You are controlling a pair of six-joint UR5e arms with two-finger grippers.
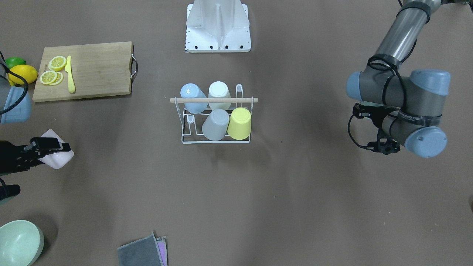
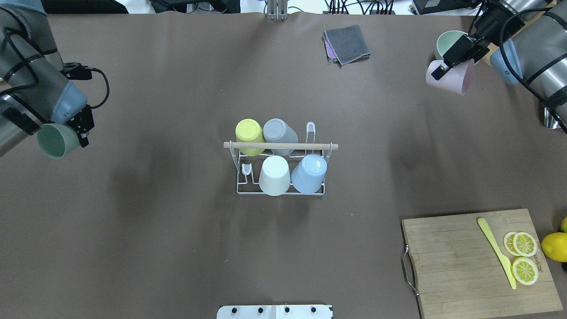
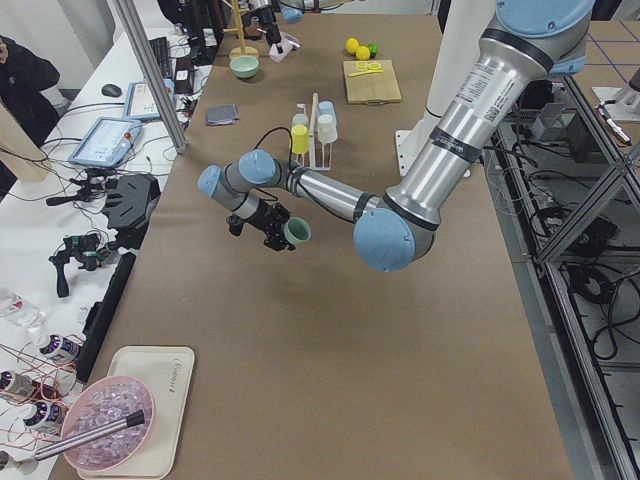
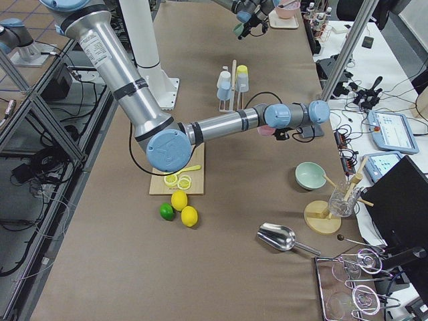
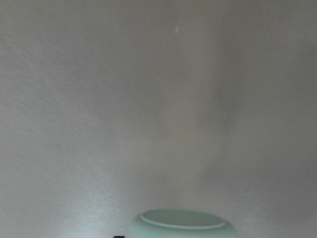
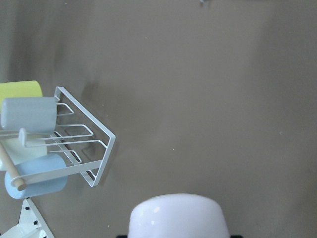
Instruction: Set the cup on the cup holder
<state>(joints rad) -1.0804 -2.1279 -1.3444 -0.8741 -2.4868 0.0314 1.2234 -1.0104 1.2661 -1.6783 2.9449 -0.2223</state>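
Observation:
The white wire cup holder [image 2: 310,145] stands at the table's middle, with yellow, grey, white and blue cups upside down on its pegs. Two pegs are bare. It also shows in the front view [image 1: 177,100] and the right wrist view [image 6: 106,144]. My left gripper [image 2: 82,128] is shut on a green cup [image 2: 56,140], held on its side above the table at the far left. The green cup's rim shows in the left wrist view [image 5: 181,225]. My right gripper [image 2: 452,55] is shut on a pink cup [image 2: 454,79], held in the air at the far right; the cup also shows in the front view [image 1: 59,157].
A wooden cutting board [image 2: 460,266] with lemon slices and a yellow knife [image 2: 496,250] lies near right, lemons [image 2: 553,246] beside it. A green bowl [image 1: 18,242] and folded cloths [image 2: 347,44] lie at the far side. The robot's white base plate [image 2: 274,311] is at the near edge.

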